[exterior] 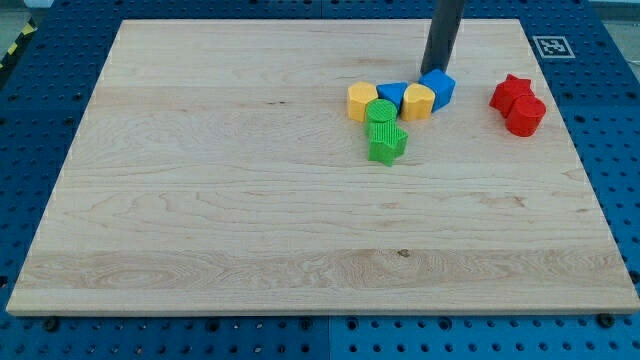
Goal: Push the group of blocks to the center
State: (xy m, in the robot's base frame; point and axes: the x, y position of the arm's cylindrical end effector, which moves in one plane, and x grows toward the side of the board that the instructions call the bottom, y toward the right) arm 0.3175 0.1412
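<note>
My tip (433, 71) rests at the top edge of a blue cube (439, 88), touching it from the view's top. Left of the cube, in a tight row, sit a yellow block (417, 101), a blue triangular block (392, 95) and a yellow hexagonal block (361, 101). Below them a green cylinder (381, 112) touches a green star-like block (387, 141). This cluster lies right of the board's middle, toward the view's top. Apart at the right, a red star (511, 91) touches a red cylinder (526, 115).
The wooden board (200, 200) lies on a blue perforated table (620, 150). A printed marker tag (550, 46) sits on the table just right of the board's top right corner. The dark rod (443, 30) rises out of the view's top.
</note>
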